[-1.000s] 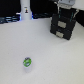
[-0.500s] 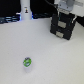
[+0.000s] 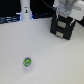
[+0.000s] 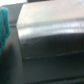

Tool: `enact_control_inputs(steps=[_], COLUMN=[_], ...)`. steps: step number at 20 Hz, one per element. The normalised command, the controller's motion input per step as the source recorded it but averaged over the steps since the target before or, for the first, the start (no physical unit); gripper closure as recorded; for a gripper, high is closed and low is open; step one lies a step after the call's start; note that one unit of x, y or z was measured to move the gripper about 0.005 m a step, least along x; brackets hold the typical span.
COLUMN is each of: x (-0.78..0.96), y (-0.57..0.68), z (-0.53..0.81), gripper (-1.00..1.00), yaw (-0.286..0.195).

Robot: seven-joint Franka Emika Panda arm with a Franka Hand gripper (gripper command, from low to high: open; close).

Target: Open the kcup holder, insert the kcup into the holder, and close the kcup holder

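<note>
The kcup (image 3: 27, 62) is a tiny green and blue pod with a white patch, standing alone on the white table (image 3: 47, 55) toward the exterior view's front left. The kcup holder (image 3: 64, 27), a black box with grey panels on its face, stands at the back right. My gripper (image 3: 65, 12) hangs directly over the holder's top, close to or touching it, and its fingers are too blurred to read. In the wrist view a grey, shiny block (image 4: 50, 30) fills the frame at close range, with a teal shape (image 4: 4, 30) at one edge.
A white bottle-like post (image 3: 25, 10) stands at the back left, in front of a dark blue strip (image 3: 10, 19) along the table's far edge. White tabletop lies between the kcup and the holder.
</note>
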Motion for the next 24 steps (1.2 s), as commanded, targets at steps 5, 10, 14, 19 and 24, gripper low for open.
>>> enact_control_inputs(steps=[5, 10, 14, 19, 24], x=[-0.07, 0.00, 0.01, 0.06, 0.33], y=[0.02, -0.01, -0.01, -0.03, -0.15], z=[-0.03, 0.00, 0.00, 0.01, 0.20], gripper=[1.00, 1.00, 1.00, 1.00, 1.00], yaw=[-0.005, -0.010, -0.006, -0.004, -0.002])
